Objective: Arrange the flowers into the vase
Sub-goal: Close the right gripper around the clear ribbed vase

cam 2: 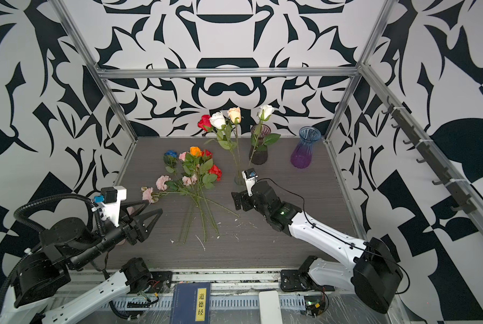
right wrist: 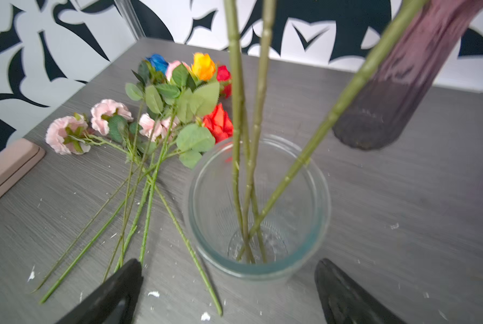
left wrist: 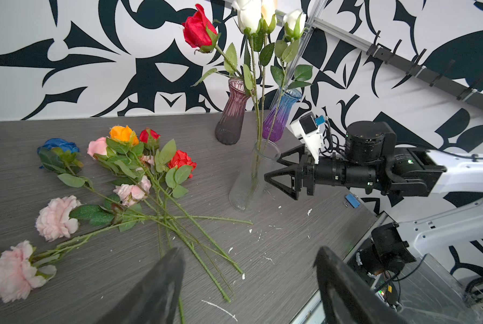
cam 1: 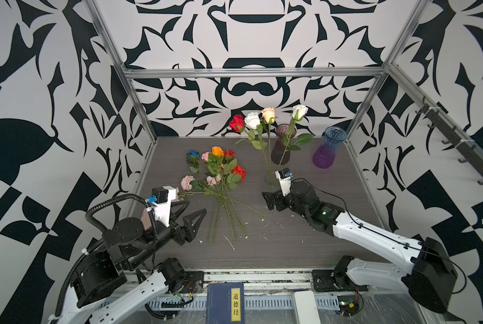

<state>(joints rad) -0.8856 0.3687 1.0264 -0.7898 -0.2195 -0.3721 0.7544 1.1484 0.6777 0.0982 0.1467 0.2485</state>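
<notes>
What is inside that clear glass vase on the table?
Four rose stems stand in the clear vase, reaching its bottom: a red rose, a white rose, a peach rose and another white rose. Whether it holds water cannot be told.

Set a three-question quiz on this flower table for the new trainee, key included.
1. Which vase holds the standing roses?
A) the dark purple one
B) the clear vase
C) the blue-and-violet one
2. True or false: the right claw is shut on a stem.
3. Fill in: the blue rose lies on the ___.

Key
1. B.
2. False: its jaws stand open beside the clear vase and hold nothing.
3. Table.
</notes>
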